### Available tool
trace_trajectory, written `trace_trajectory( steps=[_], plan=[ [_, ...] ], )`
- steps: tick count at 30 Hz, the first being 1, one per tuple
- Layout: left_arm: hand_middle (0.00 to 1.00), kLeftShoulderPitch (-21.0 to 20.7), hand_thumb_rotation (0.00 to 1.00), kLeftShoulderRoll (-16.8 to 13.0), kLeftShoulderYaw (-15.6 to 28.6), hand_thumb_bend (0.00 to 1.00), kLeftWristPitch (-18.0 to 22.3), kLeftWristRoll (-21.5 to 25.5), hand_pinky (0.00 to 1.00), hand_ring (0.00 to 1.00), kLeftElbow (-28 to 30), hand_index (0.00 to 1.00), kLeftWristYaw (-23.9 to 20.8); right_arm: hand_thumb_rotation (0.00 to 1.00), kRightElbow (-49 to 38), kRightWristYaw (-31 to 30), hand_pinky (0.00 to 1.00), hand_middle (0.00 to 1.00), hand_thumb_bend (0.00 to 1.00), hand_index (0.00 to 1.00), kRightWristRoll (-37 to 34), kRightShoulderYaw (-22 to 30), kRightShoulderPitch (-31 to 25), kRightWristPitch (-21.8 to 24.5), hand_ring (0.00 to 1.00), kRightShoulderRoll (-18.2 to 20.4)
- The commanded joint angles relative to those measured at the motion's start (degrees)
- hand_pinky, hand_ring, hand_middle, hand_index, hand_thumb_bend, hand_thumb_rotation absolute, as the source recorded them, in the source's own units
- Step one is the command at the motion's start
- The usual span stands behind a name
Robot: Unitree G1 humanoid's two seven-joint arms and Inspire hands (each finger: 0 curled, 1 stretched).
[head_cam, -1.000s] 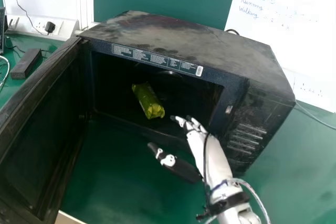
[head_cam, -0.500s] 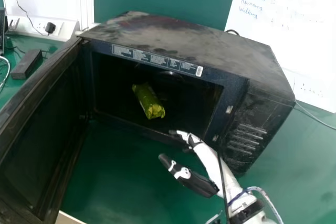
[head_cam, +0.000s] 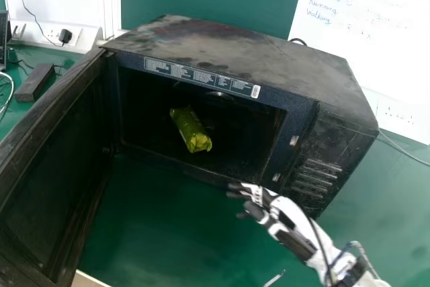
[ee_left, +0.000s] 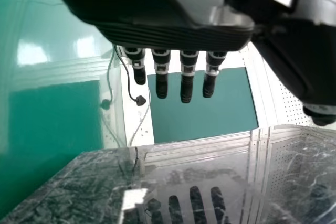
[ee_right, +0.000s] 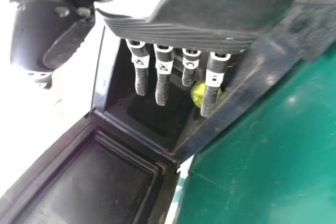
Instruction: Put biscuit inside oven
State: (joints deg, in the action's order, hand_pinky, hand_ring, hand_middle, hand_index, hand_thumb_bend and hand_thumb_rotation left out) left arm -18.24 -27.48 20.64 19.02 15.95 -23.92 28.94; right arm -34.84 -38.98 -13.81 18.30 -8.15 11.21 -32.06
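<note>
Biscuit [head_cam: 191, 130] in the oven [head_cam: 235, 52]! Swing inward and our right hand [head_cam: 299, 218], five o'clock, clips its front; those fingers, and our left hand's [ee_left: 173, 31], hang loose.

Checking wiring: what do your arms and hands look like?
The right hand is white and black, ribbed, its black fingers banded white; a dark cable and a pale one run along its arm. The left hand is grey and black, likewise ribbed and banded.

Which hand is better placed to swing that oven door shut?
The left hand, probably: the open door hinges at the left of the oven, while the right hand is near its right front corner.
</note>
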Motion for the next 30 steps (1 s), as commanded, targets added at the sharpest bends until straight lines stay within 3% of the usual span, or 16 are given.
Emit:
trace_trajectory(
  steps=[1,6,13,20,23,30],
  plan=[
    [0.94,0.7,0.96,0.5,-0.6,0.47,0.2,0.9,0.93,0.93,1.2,0.96,0.8,1.0,0.6,-1.9,0.76,0.88,0.88,0.9,-4.1,3.2,-1.5,2.3,0.84,-2.3],
    [0.93,1.6,0.98,0.9,-1.0,0.46,1.7,0.9,0.91,0.93,2.7,0.95,2.0,1.0,0.9,-5.1,0.77,0.88,0.91,0.91,-8.5,9.6,-4.9,6.7,0.84,-7.1],
    [0.93,3.5,0.94,1.3,-2.1,0.48,5.3,0.1,0.9,0.91,5.0,0.94,3.6,1.0,4.5,-8.6,0.78,0.88,0.94,0.9,-13.2,16.2,-8.6,9.7,0.84,-10.0],
    [0.92,4.9,0.92,1.5,-3.9,0.51,9.0,-1.0,0.87,0.9,6.7,0.92,4.2,1.0,8.8,-12.4,0.81,0.89,0.9,0.9,-14.1,19.2,-9.7,7.5,0.86,-11.7],
    [0.91,5.6,0.89,1.9,-4.7,0.53,9.8,-0.7,0.86,0.89,8.0,0.92,4.4,1.0,8.9,-11.9,0.8,0.89,0.87,0.9,-13.7,20.3,-10.5,7.8,0.86,-11.6],
    [0.9,5.7,0.95,2.2,-5.7,0.53,12.9,0.3,0.86,0.89,7.8,0.92,7.1,1.0,9.0,-10.6,0.83,0.89,0.85,0.92,-12.6,21.8,-12.1,9.1,0.87,-12.2]
  ],
)
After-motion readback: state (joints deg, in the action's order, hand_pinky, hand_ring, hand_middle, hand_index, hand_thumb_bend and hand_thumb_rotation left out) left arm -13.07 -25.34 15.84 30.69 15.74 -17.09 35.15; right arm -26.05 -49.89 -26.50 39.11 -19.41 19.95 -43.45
